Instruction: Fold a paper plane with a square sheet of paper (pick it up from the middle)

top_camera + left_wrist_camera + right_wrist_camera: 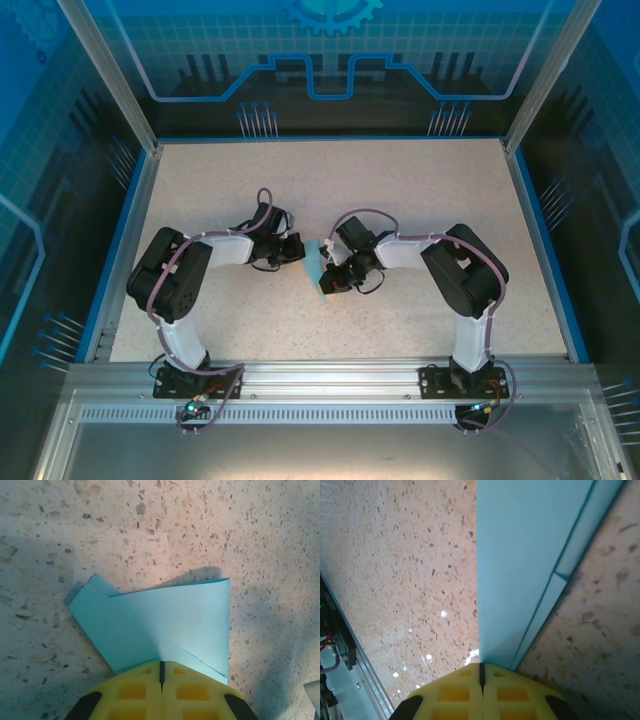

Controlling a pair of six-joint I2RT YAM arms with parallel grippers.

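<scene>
Paper: the light-blue paper (316, 266) is pinned between both grippers at about the middle of the table (420, 190), well clear of every edge.
Left gripper: the left gripper (161, 666) is clenched on the paper's near edge, its yellow fingers pressed together over overlapping layers.
Right gripper: the right gripper (481, 669) is pinched tight too, gripping a long folded edge with stacked layers showing.
Done: this is no flat square. Folds are in, and one corner flap pokes out behind.
Left: I'd say it's a slim dart already. The shape looks narrow and tapers to a point, so the narrowing folds seem to be in.
Unclear: whether the paper rests on the table or hangs above it.
</scene>
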